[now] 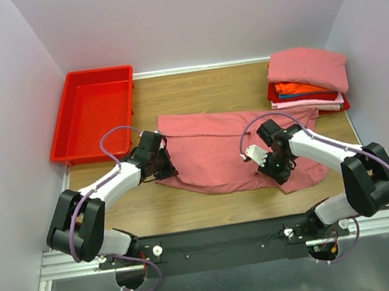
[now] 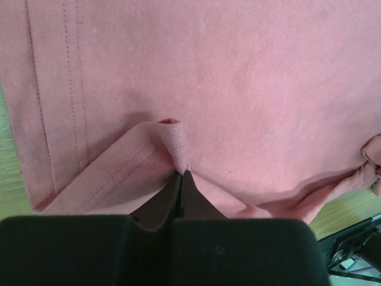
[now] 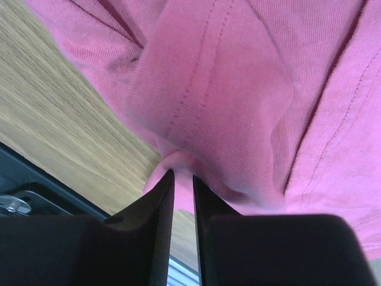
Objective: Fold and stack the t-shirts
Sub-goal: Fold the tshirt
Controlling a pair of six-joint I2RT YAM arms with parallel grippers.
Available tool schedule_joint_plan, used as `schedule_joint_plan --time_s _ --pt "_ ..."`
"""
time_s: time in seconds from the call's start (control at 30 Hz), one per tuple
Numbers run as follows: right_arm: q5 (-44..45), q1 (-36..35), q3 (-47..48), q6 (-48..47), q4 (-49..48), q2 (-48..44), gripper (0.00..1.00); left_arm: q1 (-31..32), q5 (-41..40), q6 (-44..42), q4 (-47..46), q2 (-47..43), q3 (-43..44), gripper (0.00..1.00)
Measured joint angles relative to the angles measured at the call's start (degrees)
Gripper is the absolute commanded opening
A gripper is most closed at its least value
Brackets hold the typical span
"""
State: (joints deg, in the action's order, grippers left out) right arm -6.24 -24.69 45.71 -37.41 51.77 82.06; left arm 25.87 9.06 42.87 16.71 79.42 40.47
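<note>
- The left claw is clamped shut, its black fingertips meeting on a small raised fold of the large salmon-pink cloth t-shirt.
- The right claw stands with its jaws narrowly apart, and a bunched ridge of the same t-shirt lies at the tips.
- Only the left wrist view shows the pinch itself: a hemmed edge with two rows of stitching curls up into the tips, and flat cloth spreads beyond them.
- Only the right wrist view shows cloth lying bunched under that claw, with the light wooden table bare just to its left.
- Only the top view shows both at once: the left claw is at the t-shirt's left edge and the right claw is on its near right part.
- Beyond the left claw and out to its left sits a red rectangular plastic bin, apart from the t-shirt.
- Beyond the right claw, at the far right corner, lies a stack of folded shirts, with a pink one on top and orange, red and pale layers under it.
- The right arm covers part of the cloth near its claw.
- The t-shirt lies between the two claws, rumpled and creased, with its near right corner bunched up.
</note>
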Motion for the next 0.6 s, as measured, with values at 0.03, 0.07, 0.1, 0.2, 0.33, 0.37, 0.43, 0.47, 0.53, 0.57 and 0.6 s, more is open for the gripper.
schedule_joint_plan --time_s 0.03,0.07,0.1,0.2,0.33,0.37,0.43,0.47,0.53,0.57,0.6 --pt "0.0 0.0 -0.1 0.2 -0.1 0.0 0.37 0.0 0.0 0.0 0.0 0.0 -0.1 0.0" --pt "0.0 0.0 -0.2 0.5 -0.2 0.0 0.39 0.0 0.0 0.0 0.0 0.0 -0.2 0.0" --pt "0.0 0.0 -0.3 0.5 -0.3 0.0 0.42 0.0 0.0 0.0 -0.1 0.0 -0.3 0.0" --pt "-0.1 0.0 -0.5 0.6 -0.4 0.0 0.43 0.0 0.1 0.0 -0.2 0.0 -0.6 0.0" --pt "-0.1 0.0 -0.9 0.9 -1.0 0.3 0.41 0.0 0.1 0.0 -0.4 0.0 -0.8 0.0" --pt "-0.1 0.0 -1.0 1.0 -1.1 0.5 0.39 0.0 0.1 0.0 -0.4 0.0 -0.8 0.0" --pt "0.1 0.0 -1.4 1.3 -1.9 1.3 0.29 0.0 0.1 0.0 -0.4 0.0 -0.8 0.0" --pt "0.2 0.0 -1.4 1.5 -2.1 1.4 0.25 0.0 0.1 0.0 -0.4 0.0 -0.8 0.0" --pt "0.4 0.0 -1.4 1.9 -2.4 1.4 0.15 0.0 0.1 0.0 -0.4 0.0 -0.8 0.0" --pt "0.5 -0.1 -1.5 2.0 -2.4 1.4 0.13 0.0 0.2 0.0 -0.4 0.0 -0.9 0.0" --pt "0.5 -0.1 -1.5 2.0 -2.4 1.4 0.11 0.0 0.2 0.0 -0.4 0.0 -0.9 0.0"
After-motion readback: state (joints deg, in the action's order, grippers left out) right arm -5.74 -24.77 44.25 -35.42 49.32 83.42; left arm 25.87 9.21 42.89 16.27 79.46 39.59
